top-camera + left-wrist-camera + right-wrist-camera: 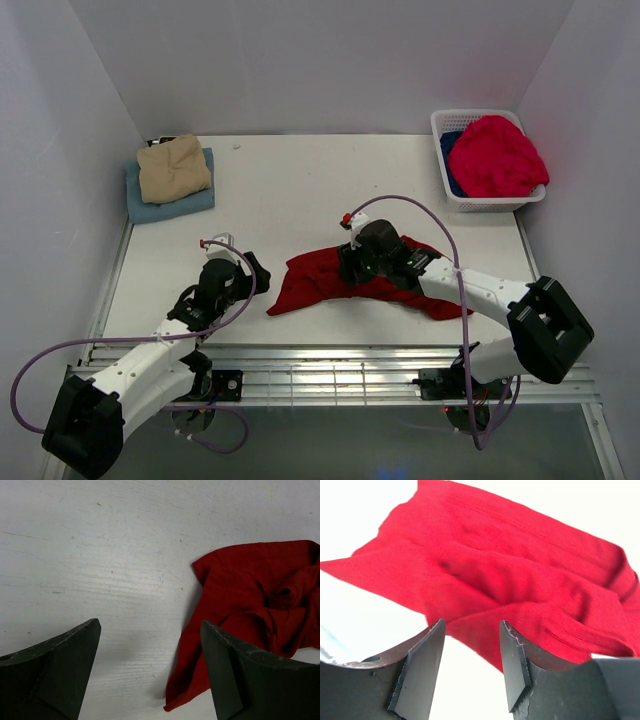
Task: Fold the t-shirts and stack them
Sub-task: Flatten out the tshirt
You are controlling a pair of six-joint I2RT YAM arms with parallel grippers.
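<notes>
A dark red t-shirt (310, 280) (250, 590) (495, 570) lies crumpled on the white table, near the middle. My right gripper (347, 264) (472, 625) hovers over its middle, jaws open, with nothing between them; the cloth's edge lies just beyond the tips. My left gripper (256, 270) (150, 625) stands wide open over bare table just left of the shirt's lower left corner. A folded tan t-shirt (173, 168) rests on a folded light blue t-shirt (175, 205) at the back left. A bright pinkish-red t-shirt (497, 155) and a deep blue one (453, 172) fill the basket.
The white lattice basket (490, 203) stands at the back right corner. White walls close in the table at the left, back and right. A slatted metal rail (340, 365) runs along the near edge by the arm bases.
</notes>
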